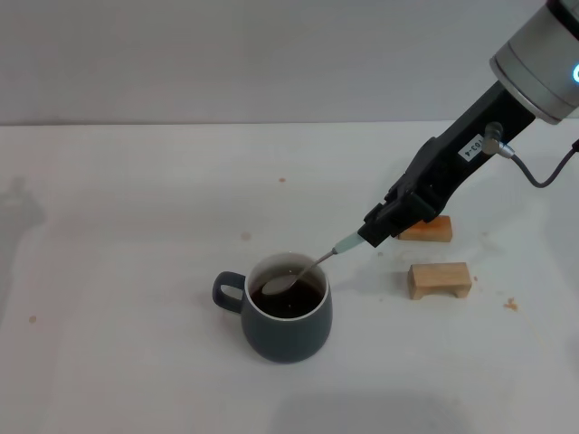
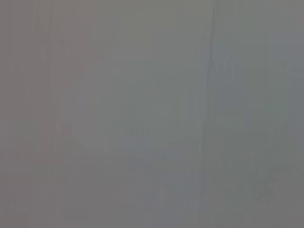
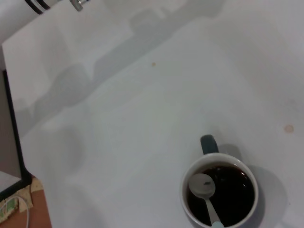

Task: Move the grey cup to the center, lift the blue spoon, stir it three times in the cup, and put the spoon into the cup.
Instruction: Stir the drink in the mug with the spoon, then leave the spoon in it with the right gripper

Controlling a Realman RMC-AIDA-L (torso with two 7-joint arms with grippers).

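Observation:
The grey cup (image 1: 286, 319) stands near the middle of the white table, its handle to the left, with dark liquid inside. My right gripper (image 1: 374, 228) is shut on the pale-blue handle of the blue spoon (image 1: 312, 266), just right of and above the cup. The spoon slants down to the left, its oval bowl over the dark liquid just left of the middle of the cup's opening. The right wrist view shows the cup (image 3: 220, 195) and the spoon's bowl (image 3: 202, 185) inside it. My left gripper is out of view; the left wrist view shows only a plain grey surface.
Two small wooden blocks lie right of the cup: one (image 1: 440, 279) nearer the front, one (image 1: 427, 230) partly behind my right gripper. A few small brown specks dot the table (image 1: 136, 226).

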